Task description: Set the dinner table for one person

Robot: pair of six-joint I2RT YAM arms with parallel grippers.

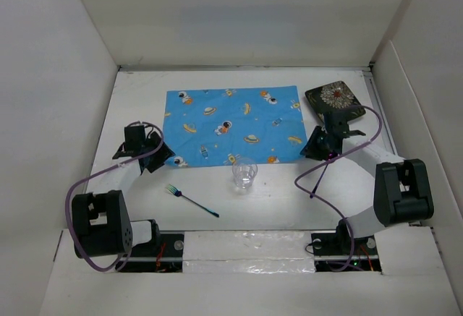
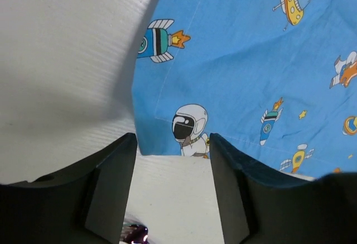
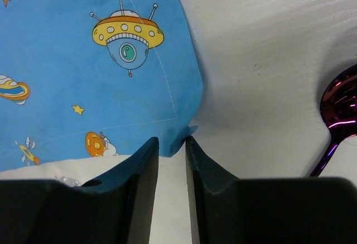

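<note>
The white dinner table [image 1: 134, 106] carries a blue space-print placemat [image 1: 231, 124] lying flat in its middle. My left gripper [image 1: 156, 154] is open and empty just short of the mat's near left corner [image 2: 146, 138]; in the left wrist view that corner shows between the left gripper's fingertips. My right gripper [image 1: 318, 147] is at the mat's near right corner. In the right wrist view the right gripper [image 3: 172, 139] has a narrow gap, and the slightly lifted cloth corner [image 3: 187, 122] sits at its tips, touching the right finger.
A dark floral plate [image 1: 334, 99] lies at the back right beside the mat. A clear glass [image 1: 244, 175] stands just in front of the mat. An iridescent fork [image 1: 192, 200] lies front left. A purple spoon [image 1: 318, 181] lies front right and also shows in the right wrist view [image 3: 340, 104].
</note>
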